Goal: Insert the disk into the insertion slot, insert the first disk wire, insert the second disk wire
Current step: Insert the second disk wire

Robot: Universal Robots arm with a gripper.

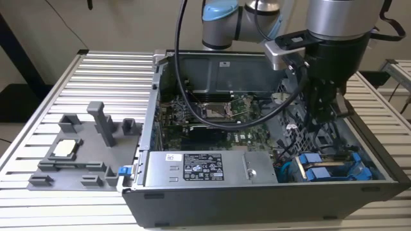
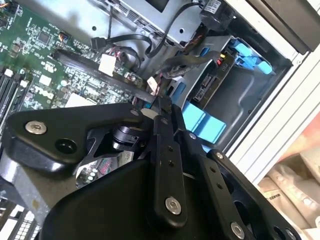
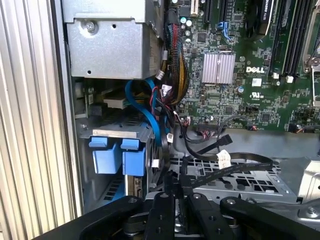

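Note:
The disk (image 1: pixel 324 173) sits in its blue carrier inside the insertion slot of the grey drive cage (image 1: pixel 363 162), at the case's front corner on the exterior view's right. Its blue tabs (image 3: pixel 112 156) show in the first wrist view and its blue front (image 2: pixel 200 121) in the second. A second blue carrier front (image 1: pixel 309 159) lies right beside it. My gripper (image 1: pixel 319 114) reaches down into the case just behind the cage. In both wrist views its fingers (image 2: pixel 159 106) (image 3: pixel 178 194) are shut on a thin black disk wire (image 3: pixel 182 172) with a small white end (image 2: pixel 147 112).
A silver labelled power-supply box (image 1: pixel 205 168) fills the case front. The green motherboard (image 1: pixel 212 126) lies behind it. Loose black cables with a white plug (image 3: pixel 223 160) and a blue cable (image 3: pixel 150 120) crowd the space near the cage. A grey fixture tray (image 1: pixel 77 154) rests on the ribbed table (image 1: pixel 96 72).

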